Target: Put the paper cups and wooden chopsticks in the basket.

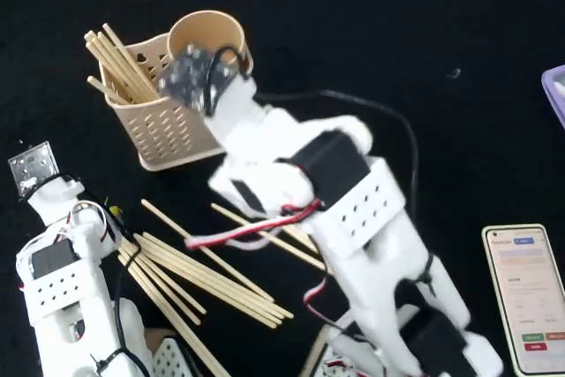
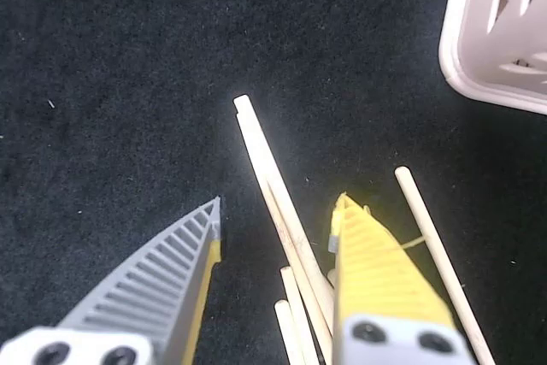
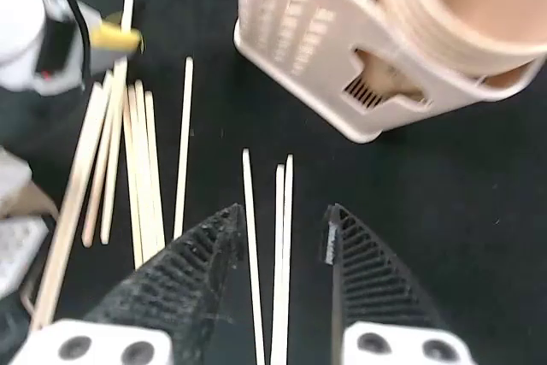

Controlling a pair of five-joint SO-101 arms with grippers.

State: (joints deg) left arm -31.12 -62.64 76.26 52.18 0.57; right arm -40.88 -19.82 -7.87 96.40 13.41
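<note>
A beige slotted basket (image 1: 163, 130) stands at the back left, holding a paper cup (image 1: 207, 34) and several wooden chopsticks (image 1: 115, 64). More chopsticks (image 1: 203, 275) lie scattered on the black table in front of it. My left gripper (image 2: 278, 203) is open low over the pile's end, with a few chopsticks (image 2: 269, 177) between its grey and yellow fingers. The left arm (image 1: 57, 262) is at the front left. My right gripper (image 3: 285, 209) is open above a few loose chopsticks (image 3: 282, 237). Just beyond it are the basket (image 3: 325, 49) and the cup (image 3: 461, 14).
A phone (image 1: 525, 297) lies at the front right, and a purple object (image 1: 556, 86) shows at the right edge. The right arm (image 1: 353, 192) crosses the table's middle, its wrist beside the basket. The left gripper's yellow tip (image 3: 115, 36) sits by the chopstick pile (image 3: 120, 168).
</note>
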